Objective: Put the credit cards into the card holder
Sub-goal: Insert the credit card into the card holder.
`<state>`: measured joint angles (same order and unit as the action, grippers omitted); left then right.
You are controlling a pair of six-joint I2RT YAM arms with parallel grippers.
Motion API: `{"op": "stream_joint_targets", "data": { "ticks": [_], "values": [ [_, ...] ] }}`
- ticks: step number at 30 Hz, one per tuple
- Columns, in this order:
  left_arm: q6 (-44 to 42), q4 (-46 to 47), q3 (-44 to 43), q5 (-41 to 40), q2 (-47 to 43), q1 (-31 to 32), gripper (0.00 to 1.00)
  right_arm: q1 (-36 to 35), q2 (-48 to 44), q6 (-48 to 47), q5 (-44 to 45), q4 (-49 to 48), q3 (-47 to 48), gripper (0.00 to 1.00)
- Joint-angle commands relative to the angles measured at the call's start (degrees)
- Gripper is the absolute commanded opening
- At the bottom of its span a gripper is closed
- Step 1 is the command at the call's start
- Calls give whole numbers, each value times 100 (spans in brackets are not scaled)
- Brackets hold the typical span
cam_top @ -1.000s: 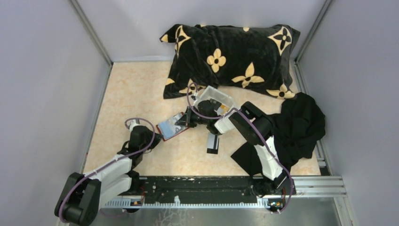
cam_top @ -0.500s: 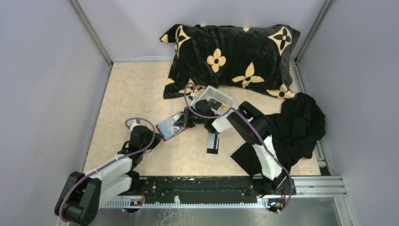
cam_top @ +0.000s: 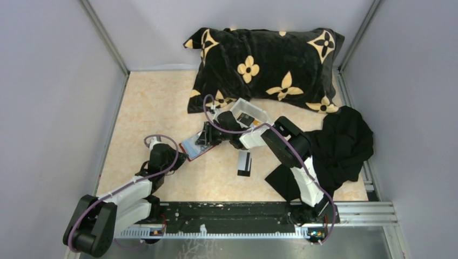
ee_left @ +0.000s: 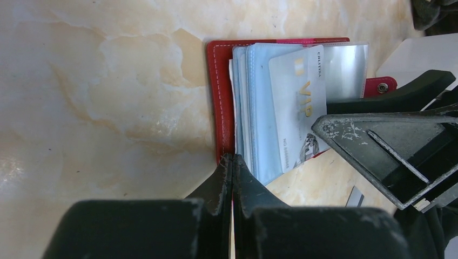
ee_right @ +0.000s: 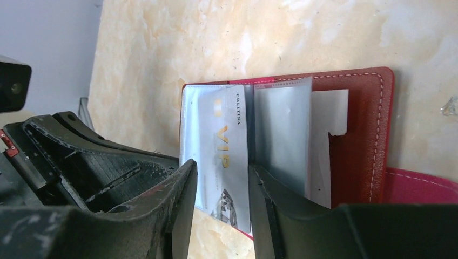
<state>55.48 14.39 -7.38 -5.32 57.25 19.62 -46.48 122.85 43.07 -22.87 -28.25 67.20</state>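
Newly spread, my right gripper (ee_right: 221,167) frees the pale plastic VIP credit card (ee_right: 221,135), now pocketed; left gripper (ee_left: 232,162) pinches the red folding card holder (ee_left: 220,97) steady.

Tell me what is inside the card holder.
The card holder holds clear pockets and one pale VIP card, its end sticking out. The stacked pockets hide whether more cards lie beneath.

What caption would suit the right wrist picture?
Right pincer, open, poised over a VIP card partly tucked into the red card holder.
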Motion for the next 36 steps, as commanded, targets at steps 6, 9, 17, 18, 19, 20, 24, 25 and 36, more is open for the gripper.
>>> {"op": "stream_joint_targets", "data": {
  "ticks": [6, 9, 17, 18, 19, 20, 24, 25, 36],
  "values": [
    [-57, -491, 47, 103, 75, 68, 0, -305, -172, -1544, 1037, 2283, 813, 45],
    [-64, -458, 44, 114, 78, 68, 0, -465, -87, -1844, 1283, 2697, 1116, 50],
    [-89, -438, 49, 129, 74, 67, 0, -801, 294, -2283, 1773, 3527, 1801, 62],
    [-86, -425, 45, 129, 75, 64, 0, -825, 319, -2304, 1808, 3577, 1846, 63],
    [-88, -413, 50, 129, 68, 64, 0, -846, 346, -2329, 1837, 3623, 1870, 68],
    [-80, -399, 63, 135, 66, 68, 0, -873, 377, -2356, 1864, 3674, 1913, 70],
    [-57, -327, 110, 152, 68, 69, 0, -953, 506, -2490, 1988, 3956, 2105, 76],
    [-54, -311, 120, 161, 62, 64, 0, -984, 551, -2536, 2069, 4041, 2193, 81],
    [-24, -265, 181, 146, 10, 68, 0, -1133, 826, -2761, 2745, 4513, 2449, 83]
  ]
}}
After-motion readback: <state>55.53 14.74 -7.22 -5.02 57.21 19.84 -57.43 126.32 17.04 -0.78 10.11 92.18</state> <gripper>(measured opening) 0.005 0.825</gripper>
